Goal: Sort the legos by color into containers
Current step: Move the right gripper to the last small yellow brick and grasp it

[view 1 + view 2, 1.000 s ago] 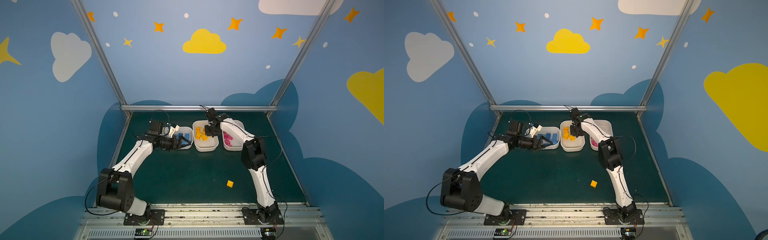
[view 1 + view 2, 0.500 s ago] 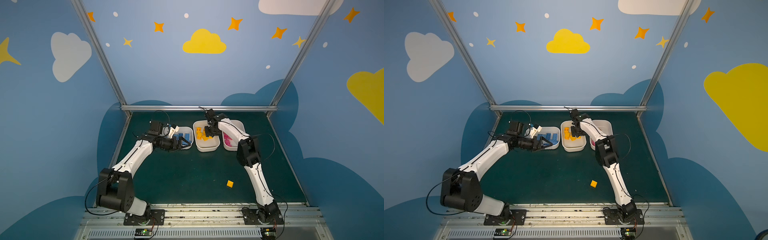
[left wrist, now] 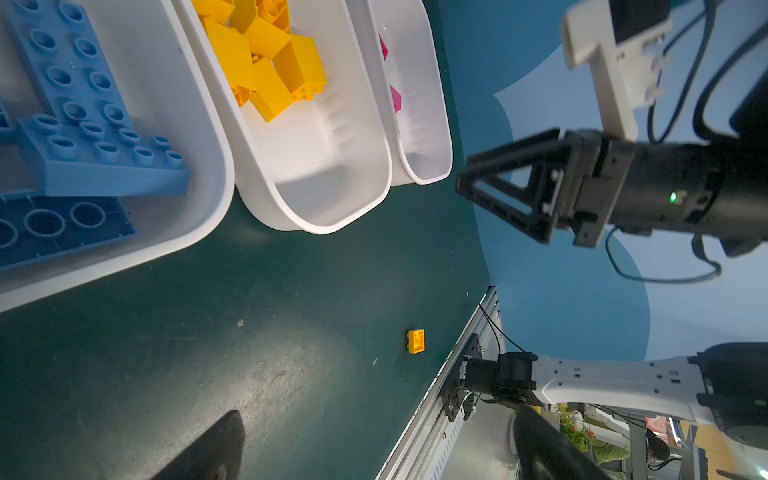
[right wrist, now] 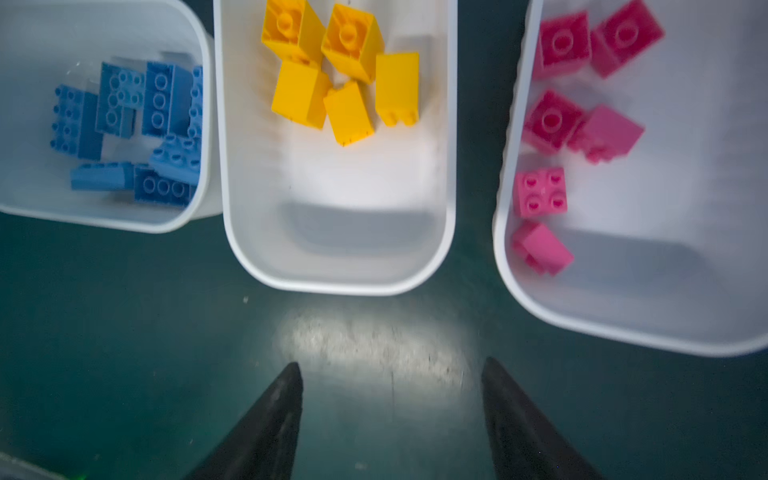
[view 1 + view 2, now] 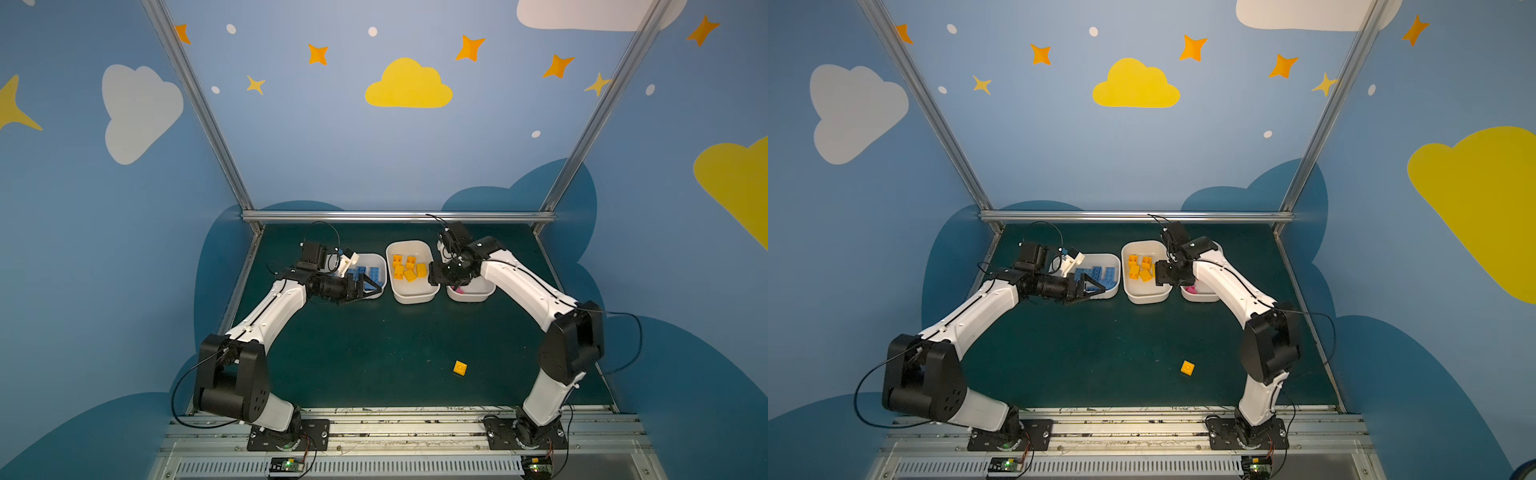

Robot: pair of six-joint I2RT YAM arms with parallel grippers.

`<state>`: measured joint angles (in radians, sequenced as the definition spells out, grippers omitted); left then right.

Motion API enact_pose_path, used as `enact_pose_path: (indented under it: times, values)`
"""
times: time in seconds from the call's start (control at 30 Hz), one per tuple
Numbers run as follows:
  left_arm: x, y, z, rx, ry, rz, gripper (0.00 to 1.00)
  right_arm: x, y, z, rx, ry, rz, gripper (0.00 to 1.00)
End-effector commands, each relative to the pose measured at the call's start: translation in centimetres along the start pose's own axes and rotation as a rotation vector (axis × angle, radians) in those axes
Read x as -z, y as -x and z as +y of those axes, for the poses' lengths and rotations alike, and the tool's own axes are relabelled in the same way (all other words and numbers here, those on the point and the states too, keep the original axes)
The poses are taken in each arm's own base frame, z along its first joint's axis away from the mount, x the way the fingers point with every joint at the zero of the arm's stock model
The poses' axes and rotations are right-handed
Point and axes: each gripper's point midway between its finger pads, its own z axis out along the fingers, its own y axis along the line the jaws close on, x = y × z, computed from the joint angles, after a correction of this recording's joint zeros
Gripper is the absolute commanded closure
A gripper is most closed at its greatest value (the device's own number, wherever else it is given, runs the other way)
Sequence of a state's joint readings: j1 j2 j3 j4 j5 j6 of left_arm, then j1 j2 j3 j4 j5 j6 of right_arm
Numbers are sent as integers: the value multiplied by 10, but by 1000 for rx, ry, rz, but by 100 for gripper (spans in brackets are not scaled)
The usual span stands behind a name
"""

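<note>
Loose yellow brick (image 5: 460,368) lies alone on the green counter (image 5: 374,353), well apart from the middle tray (image 5: 415,297) holding the other yellow bricks (image 5: 409,268). It is on that tray's front side, toward the arm bases. My right pincer (image 4: 390,363) hangs spread and empty at the tray's near end. My left pincer (image 5: 370,286), likewise spread and empty, sits on the tray's other flank. The brick looks roughly square, so there is no long axis to match. I judge the right arm nearer.
</note>
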<state>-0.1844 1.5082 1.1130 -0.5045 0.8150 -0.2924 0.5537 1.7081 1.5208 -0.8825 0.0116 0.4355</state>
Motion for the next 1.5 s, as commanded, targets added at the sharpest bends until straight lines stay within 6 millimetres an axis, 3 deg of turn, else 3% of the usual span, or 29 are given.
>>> enact_pose_path:
  times: [0.0, 0.07, 0.17, 0.33, 0.5, 0.7, 0.93, 1.47]
  values:
    - [-2, 3, -3, -15, -20, 3, 1, 5, -47, -17, -149, -37, 77, 29]
    - [-3, 3, -4, -16, -21, 5, 1, 13, -71, -29, -234, -59, 85, 21]
    - [-4, 5, -3, -15, -22, 3, 1, 17, -105, -38, -367, -61, 108, 17]
    - [-7, 6, -4, -18, -25, 1, 1, 2, -149, -47, -540, -109, 148, 16]
    - [-9, 5, 0, -22, -18, 1, 1, -18, -176, -37, -564, -134, 163, 17]
    - [-14, 1, 6, -21, -19, -7, 1, -41, -205, -44, -587, -193, 241, 21]
    - [-20, -7, 14, -22, -19, 4, 1, -54, -227, -54, -622, -241, 300, 31]
    - [-23, -9, 18, -26, -18, 16, 1, -68, -238, -61, -641, -254, 350, 69]
